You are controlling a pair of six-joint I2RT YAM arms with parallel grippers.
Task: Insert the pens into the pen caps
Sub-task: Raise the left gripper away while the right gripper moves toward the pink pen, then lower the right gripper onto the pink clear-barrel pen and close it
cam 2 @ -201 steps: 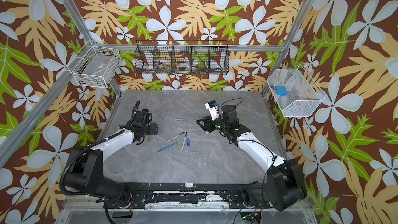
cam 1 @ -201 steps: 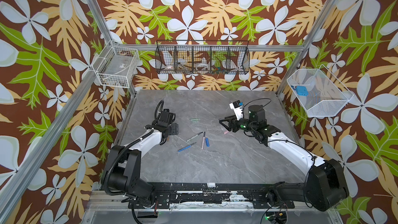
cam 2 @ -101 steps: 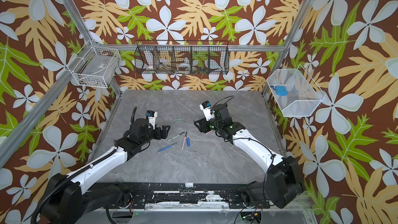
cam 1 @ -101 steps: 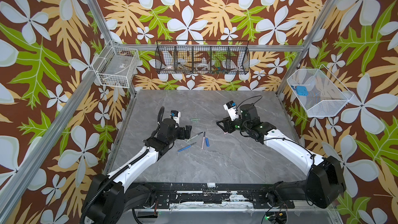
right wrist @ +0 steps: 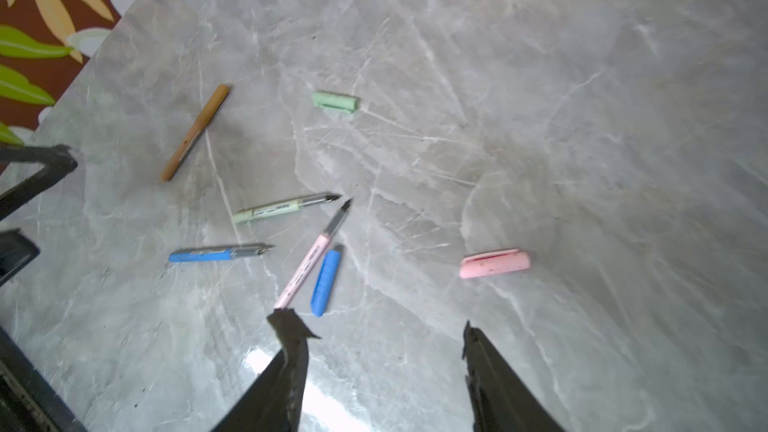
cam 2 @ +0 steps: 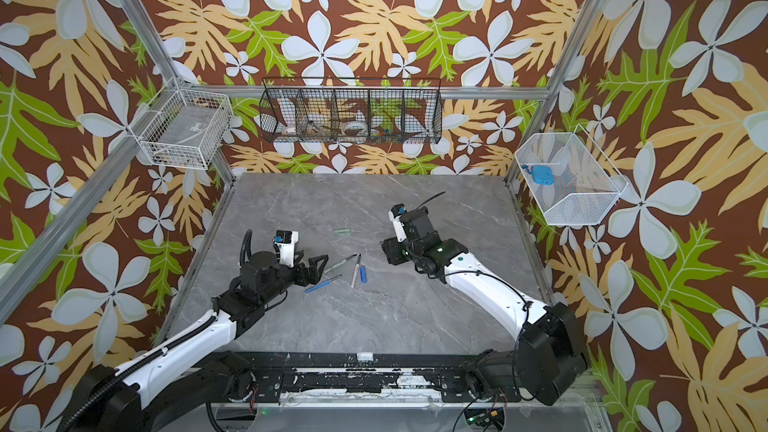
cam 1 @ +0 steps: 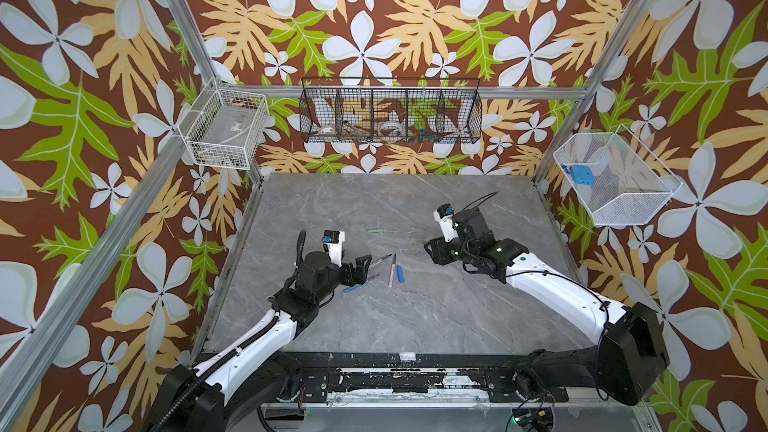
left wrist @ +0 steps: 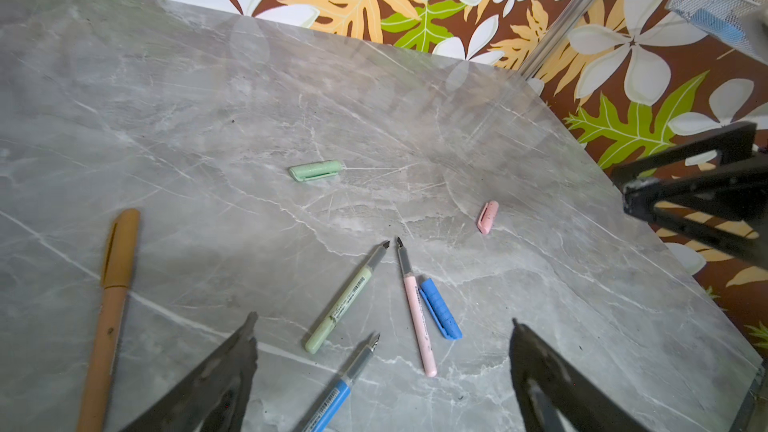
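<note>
Three uncapped pens lie mid-table: green pen (left wrist: pixel 347 297), pink pen (left wrist: pixel 415 309) and blue pen (left wrist: pixel 340 388). The blue cap (left wrist: pixel 440 308) lies right beside the pink pen. Farther off lie the green cap (left wrist: pixel 316 170) and the pink cap (left wrist: pixel 487 217). A brown pen (left wrist: pixel 110 313) with its brown cap on lies apart. My left gripper (cam 1: pixel 363 270) hovers open just left of the blue pen (cam 1: pixel 359 283), holding nothing. To the right of the pens my right gripper (cam 1: pixel 430 249) is open and empty, with the pink cap (right wrist: pixel 494 263) and blue cap (right wrist: pixel 326 280) ahead of it.
A black wire basket (cam 1: pixel 390 112) hangs on the back wall. A white wire basket (cam 1: pixel 226 135) is at the back left. Another white basket (cam 1: pixel 611 178), on the right wall, holds a blue object. Metal frame posts edge the grey marble table (cam 1: pixel 415 326).
My left arm swung from the table's left side in toward the pens and its jaws opened wider. My right gripper shifted slightly left and lower toward the pens.
</note>
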